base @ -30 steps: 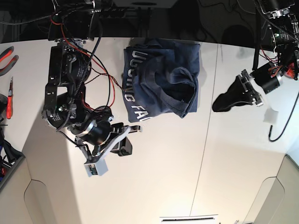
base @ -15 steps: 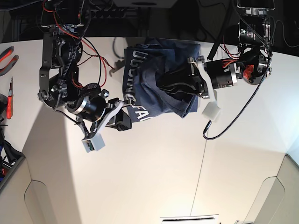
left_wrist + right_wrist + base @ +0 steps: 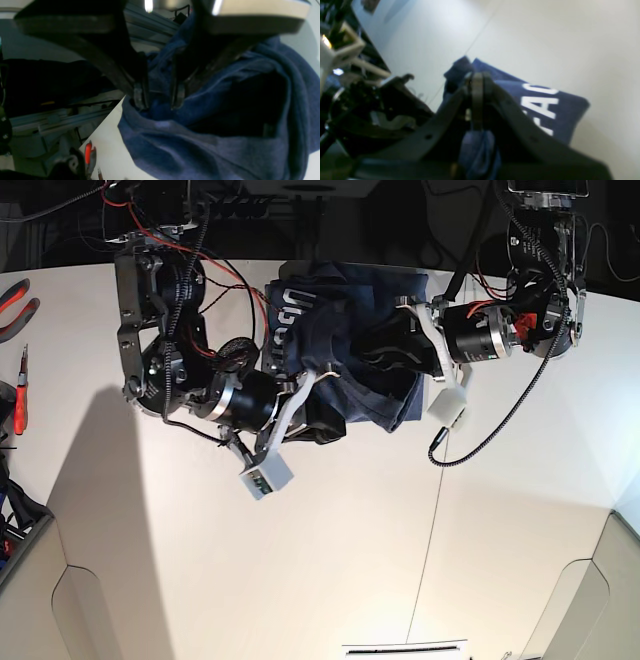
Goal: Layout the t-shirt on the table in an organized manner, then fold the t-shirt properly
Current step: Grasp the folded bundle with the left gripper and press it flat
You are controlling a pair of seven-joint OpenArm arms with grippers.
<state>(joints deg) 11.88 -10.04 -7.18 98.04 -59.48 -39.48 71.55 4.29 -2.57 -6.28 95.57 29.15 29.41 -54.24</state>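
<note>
The t-shirt (image 3: 335, 305) lies bunched in dark navy folds near the table's (image 3: 300, 530) far edge, with white lettering along its left side. My left gripper (image 3: 365, 360) reaches in from the right. In the left wrist view its fingertips (image 3: 141, 100) stand apart and hover above a fold of the t-shirt (image 3: 200, 150). My right gripper (image 3: 322, 402) moves above the shirt's lower left edge. In the right wrist view that gripper (image 3: 477, 82) is shut tip to tip above the lettered cloth (image 3: 545, 105), and I cannot tell whether any fabric is caught.
Red-handled pliers (image 3: 15, 305) and a red screwdriver (image 3: 20, 395) lie at the table's left edge. A thin dark seam (image 3: 435, 510) runs down the tabletop. A black cable (image 3: 470, 450) loops below the left arm. Dark framework stands beyond the far edge.
My right arm swung up and right until its gripper was above the shirt's lower left edge. My left arm came in from the far right over the shirt, and its jaws parted.
</note>
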